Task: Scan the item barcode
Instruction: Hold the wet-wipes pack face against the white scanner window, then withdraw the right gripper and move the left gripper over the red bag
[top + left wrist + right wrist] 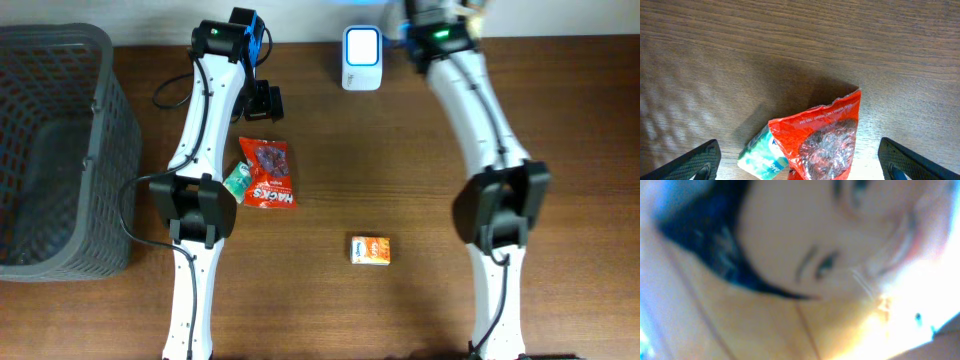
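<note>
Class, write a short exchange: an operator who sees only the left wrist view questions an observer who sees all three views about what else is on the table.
Operator: I see only a red bag overlapping a green packet. Is there anything else to scan?
Observer: Yes, a small orange box lies alone, to the bag's right and nearer the arm bases.
Operator: Where is the scanner?
Observer: A white scanner stands at the far side, roughly midway across.
</note>
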Motion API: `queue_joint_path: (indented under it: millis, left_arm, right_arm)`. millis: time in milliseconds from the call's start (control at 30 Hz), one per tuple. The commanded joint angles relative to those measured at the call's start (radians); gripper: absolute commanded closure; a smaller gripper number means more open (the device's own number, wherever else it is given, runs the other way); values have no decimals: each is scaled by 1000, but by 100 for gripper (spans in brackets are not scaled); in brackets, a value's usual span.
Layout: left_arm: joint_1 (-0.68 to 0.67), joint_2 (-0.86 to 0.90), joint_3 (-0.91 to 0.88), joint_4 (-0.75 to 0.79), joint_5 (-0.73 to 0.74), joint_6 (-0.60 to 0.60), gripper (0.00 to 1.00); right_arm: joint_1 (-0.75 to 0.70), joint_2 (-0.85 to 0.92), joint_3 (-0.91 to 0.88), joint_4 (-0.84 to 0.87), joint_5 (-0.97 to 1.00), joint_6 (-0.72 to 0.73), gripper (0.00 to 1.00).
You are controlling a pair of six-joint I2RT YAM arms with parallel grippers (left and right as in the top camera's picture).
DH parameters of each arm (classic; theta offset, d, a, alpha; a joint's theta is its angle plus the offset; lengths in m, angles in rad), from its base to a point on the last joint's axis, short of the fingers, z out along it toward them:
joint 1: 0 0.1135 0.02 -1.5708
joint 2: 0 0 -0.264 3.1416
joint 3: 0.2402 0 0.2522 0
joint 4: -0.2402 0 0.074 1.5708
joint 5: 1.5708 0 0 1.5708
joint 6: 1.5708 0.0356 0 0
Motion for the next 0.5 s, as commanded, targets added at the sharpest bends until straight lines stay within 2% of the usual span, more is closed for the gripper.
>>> queue_joint_path:
  millis: [0, 100, 200, 300, 367, 467]
  left_arm:
    - [1, -24, -5, 0, 11, -10, 1]
    - [1, -24, -5, 0, 11, -10, 1]
    - [1, -24, -5, 0, 11, -10, 1]
    - [1, -24, -5, 0, 11, -10, 1]
    - [1, -24, -5, 0, 11, -10, 1]
    - [1, -24, -5, 0, 11, -10, 1]
  right_arm:
    - [-158, -37, 14, -141, -76, 164, 96]
    - [-298, -37, 14, -260, -240, 192, 96]
    - [-407, -37, 14, -353, -324, 192, 96]
    - [-503, -37, 14, -434, -384, 192, 96]
    - [-552, -37, 8, -475, -381, 192, 90]
    - [-635, -36, -50, -503, -382, 189, 90]
